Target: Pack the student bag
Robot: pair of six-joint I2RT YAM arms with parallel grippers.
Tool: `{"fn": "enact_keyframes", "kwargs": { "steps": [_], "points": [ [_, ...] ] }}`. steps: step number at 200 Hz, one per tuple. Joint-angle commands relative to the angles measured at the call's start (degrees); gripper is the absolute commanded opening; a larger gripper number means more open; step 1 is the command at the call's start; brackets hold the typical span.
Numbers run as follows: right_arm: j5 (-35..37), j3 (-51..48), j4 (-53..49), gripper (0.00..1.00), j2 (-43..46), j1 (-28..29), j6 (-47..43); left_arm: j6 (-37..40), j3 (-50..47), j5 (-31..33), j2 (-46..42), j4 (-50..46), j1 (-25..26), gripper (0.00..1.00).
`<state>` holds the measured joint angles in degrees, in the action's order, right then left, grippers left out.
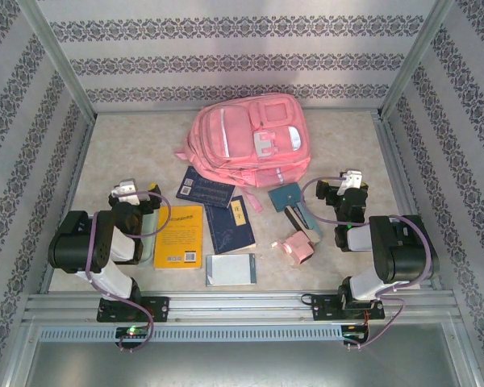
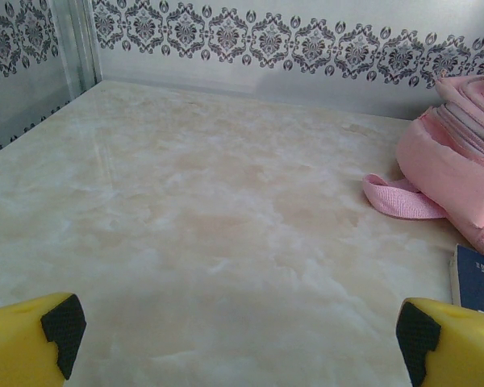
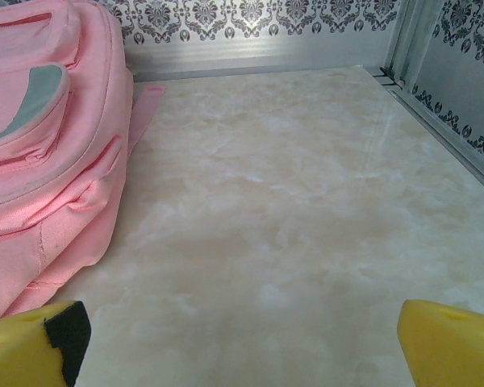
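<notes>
Spanning the enclosure floor: marble-patterned table (image 1: 121, 145).

Student bag (image 1: 250, 141): pink, lying front up at the far centre of the table, with one strap (image 2: 403, 200) trailing on the surface at its left side.

Yellow book (image 1: 180, 236): flat, near left.

Dark blue book (image 1: 205, 191): just in front of the bag.

Second dark blue book (image 1: 230, 226): beside the yellow one.

Grey notebook (image 1: 231, 269): nearest the front edge.

Teal pouch (image 1: 288, 196) and small pink pouch (image 1: 297, 248): right of centre.

Left gripper (image 2: 238, 330): fingers (image 2: 62, 326) spread wide, grasping nothing, bare table between them.

Right gripper (image 3: 238, 330): fingers (image 3: 67, 330) likewise wide apart and empty, with the bag just to their left.
</notes>
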<state>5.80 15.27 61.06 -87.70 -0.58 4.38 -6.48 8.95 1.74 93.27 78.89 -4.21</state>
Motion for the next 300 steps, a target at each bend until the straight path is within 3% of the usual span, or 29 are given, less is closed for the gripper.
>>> {"fn": "enact_keyframes", "kwargs": {
  "steps": [1, 55, 152, 191, 225, 242, 265, 283, 300],
  "points": [
    [0.9, 1.1, 0.4, 0.98, 0.6, 0.4, 0.6, -0.5, -0.5, -0.6, 0.3, 2.9, -0.5, 1.0],
    [0.9, 1.1, 0.3, 0.98, 0.6, 0.4, 0.6, 2.0, -0.2, -7.5, 0.4, 2.8, -0.6, 1.0],
    [0.8, 1.2, 0.3, 0.98, 0.6, 0.4, 0.5, 2.5, -0.3, -8.7, 0.2, 2.8, -0.5, 1.0],
    [-8.9, 3.4, -2.9, 0.98, 0.2, 0.6, -2.8, 3.3, -0.9, -10.1, -1.5, 2.8, -0.6, 1.0],
    [-9.6, 3.8, -5.8, 0.98, 3.4, 0.6, -3.5, 2.6, -3.3, -7.0, -9.8, 0.7, -0.4, 1.0],
    [-5.9, 3.0, -10.2, 0.98, 9.8, 3.3, -5.4, 4.2, -3.2, -8.9, -16.6, -4.9, 0.3, 1.0],
    [-6.0, 4.0, -18.8, 0.98, 20.1, 8.0, -9.3, 8.3, -3.6, -11.8, -19.4, 1.3, 2.9, 1.0],
    [0.9, 8.4, -27.1, 0.98, 26.8, 14.8, -5.0, 7.4, 0.2, -15.8, -22.5, -0.1, 4.7, 1.0],
    [1.5, 14.4, -39.9, 0.98, 31.3, 22.1, -7.7, 4.2, 2.8, -17.5, -23.6, 0.4, 8.2, 1.0]
  ]
}}
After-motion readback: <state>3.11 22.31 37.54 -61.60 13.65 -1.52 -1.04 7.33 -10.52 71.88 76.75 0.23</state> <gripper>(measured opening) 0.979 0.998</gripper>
